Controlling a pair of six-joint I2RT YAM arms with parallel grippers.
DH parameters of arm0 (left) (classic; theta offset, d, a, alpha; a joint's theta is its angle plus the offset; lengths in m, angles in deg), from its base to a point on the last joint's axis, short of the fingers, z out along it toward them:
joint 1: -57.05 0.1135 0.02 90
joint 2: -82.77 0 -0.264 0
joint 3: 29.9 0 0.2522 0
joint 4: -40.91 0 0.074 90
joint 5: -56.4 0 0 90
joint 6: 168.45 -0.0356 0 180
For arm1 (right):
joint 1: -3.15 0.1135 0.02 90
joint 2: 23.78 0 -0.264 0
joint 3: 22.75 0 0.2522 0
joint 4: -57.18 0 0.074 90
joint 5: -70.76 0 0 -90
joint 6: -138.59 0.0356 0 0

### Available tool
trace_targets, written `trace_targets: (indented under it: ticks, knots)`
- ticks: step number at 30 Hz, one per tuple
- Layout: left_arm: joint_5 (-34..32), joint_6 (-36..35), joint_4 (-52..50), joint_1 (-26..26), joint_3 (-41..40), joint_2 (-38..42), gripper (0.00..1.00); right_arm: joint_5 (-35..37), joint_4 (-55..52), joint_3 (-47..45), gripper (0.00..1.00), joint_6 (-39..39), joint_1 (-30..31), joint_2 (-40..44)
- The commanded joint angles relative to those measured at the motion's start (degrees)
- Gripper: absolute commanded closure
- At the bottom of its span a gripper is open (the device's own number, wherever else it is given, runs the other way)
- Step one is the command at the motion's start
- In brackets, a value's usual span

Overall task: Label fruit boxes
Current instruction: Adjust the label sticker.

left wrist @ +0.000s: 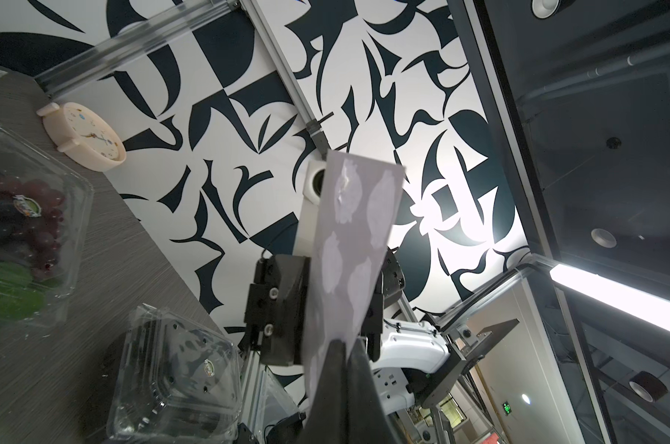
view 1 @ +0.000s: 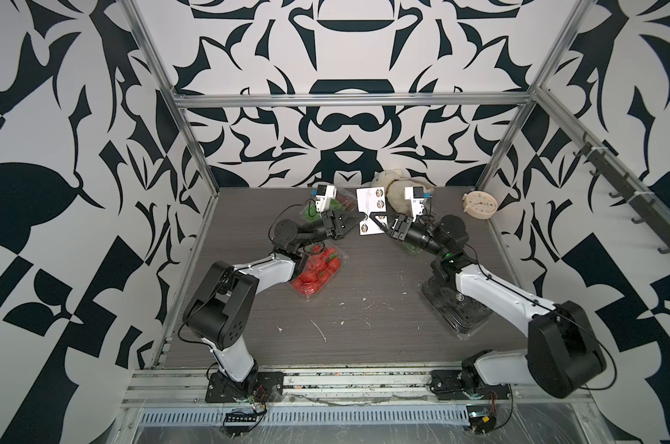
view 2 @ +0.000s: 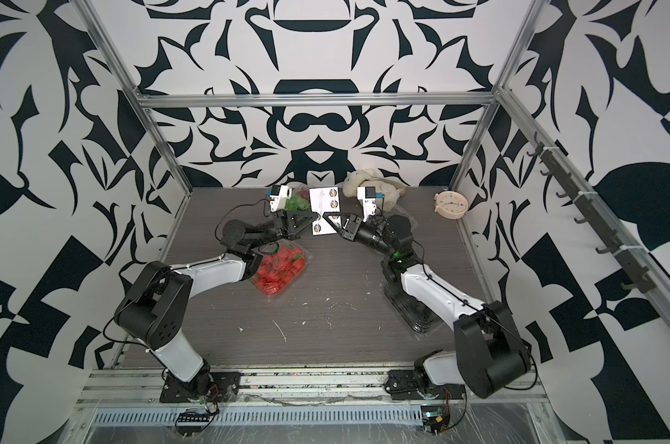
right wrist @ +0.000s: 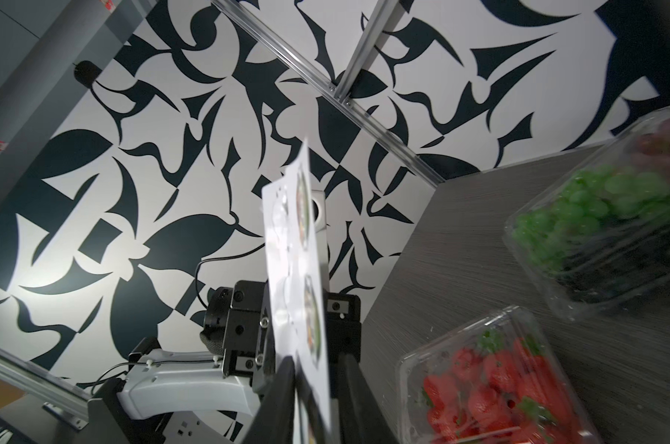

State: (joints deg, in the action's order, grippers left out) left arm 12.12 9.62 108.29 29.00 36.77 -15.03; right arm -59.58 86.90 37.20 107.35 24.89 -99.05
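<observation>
Left tool (view 1: pixel 361 223) pinches the sticker sheet (view 1: pixel 365 200) raised over the bench (view 1: pixel 364 276); right tool (view 1: pixel 373 223) is slightly spread around its opposite edge. Strawberry box (view 1: pixel 318 276) lies left, avocado box (view 1: pixel 450 311) near right, left grape box (view 2: pixel 298 202) far, right grape box (view 1: pixel 413 249) under the right arm

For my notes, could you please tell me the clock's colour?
The clock is cream, shown best in the left wrist view.

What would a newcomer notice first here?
The left gripper and right gripper meet tip to tip over the far middle of the table, the left pinching a white sticker sheet that the right straddles. Next, the red strawberry box, partly under the left arm, pops against the bold black-and-white walls.
</observation>
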Motion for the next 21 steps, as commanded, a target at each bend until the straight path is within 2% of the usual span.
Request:
trace_targets:
  ticks: [1,4,8,13,16,21]
  knots:
    - [0.49,-0.9,1.38,1.24,-1.18,0.88,1.0,3.2,-9.52,0.61,0.73,-7.5,-1.67,7.66]
    - [0.8,-1.36,1.38,1.25,-1.05,0.47,1.0,5.94,-20.2,2.78,0.7,-14.0,-1.7,12.99]
    - [0.82,-1.74,1.45,1.25,-0.91,-0.26,1.0,7.95,-26.87,5.77,0.68,-17.54,-1.46,16.45]
    - [1.1,-2.03,1.44,1.25,-0.96,0.02,1.0,6.51,-29.42,10.4,0.68,-18.19,1.72,12.68]
    - [1.26,-2.04,1.39,1.18,-1.13,0.29,1.0,6.58,-29.42,12.67,0.74,-18.5,4.3,9.34]
    - [1.64,-2.09,1.39,0.98,-1.31,0.79,1.0,7.2,-29.59,15.97,0.74,-18.87,6.7,4.96]
